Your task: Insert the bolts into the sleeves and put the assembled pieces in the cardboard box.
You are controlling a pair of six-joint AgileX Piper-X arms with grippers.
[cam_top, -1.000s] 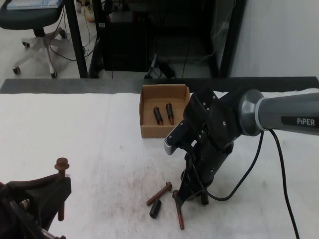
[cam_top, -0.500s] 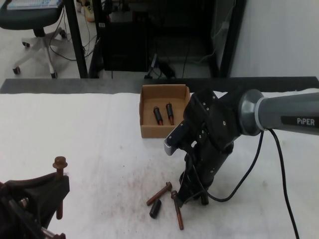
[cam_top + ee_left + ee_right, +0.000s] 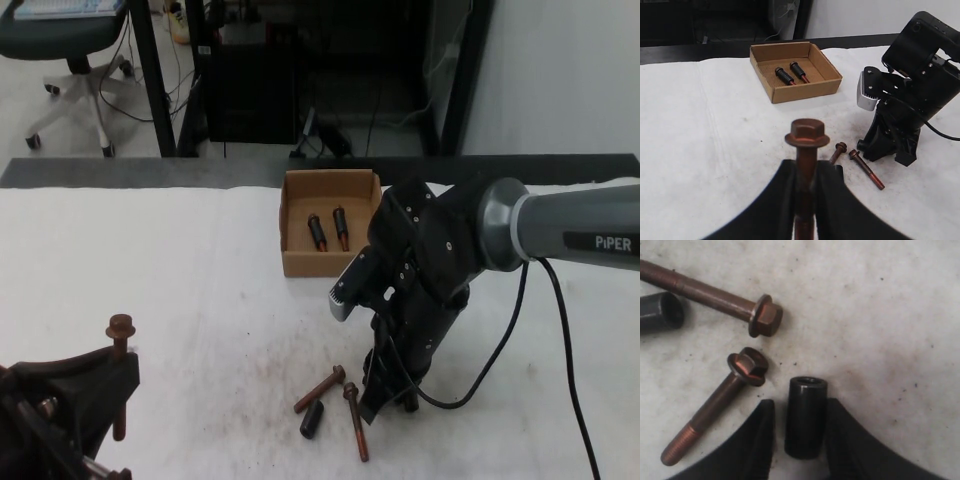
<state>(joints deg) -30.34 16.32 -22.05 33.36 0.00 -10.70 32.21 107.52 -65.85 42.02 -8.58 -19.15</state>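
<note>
Left gripper [image 3: 805, 175] fingers were clamped on an upright bolt [image 3: 806, 136]. Right gripper [image 3: 801, 407] fingers stood slightly apart, straddling a black sleeve [image 3: 805, 422], gap visible on one side.

A: Where is the desk [image 3: 200, 260] open?
B: Left of the box [image 3: 330, 264] and in front of it. The right arm [image 3: 430, 260] stands close by its right wall.
A: And around the right tool [image 3: 800, 407]?
B: Cramped. A bolt [image 3: 720, 402] lies with its head just beside one finger [image 3: 760, 440]; a second bolt [image 3: 715, 294] and a sleeve [image 3: 660, 312] lie beyond.
</note>
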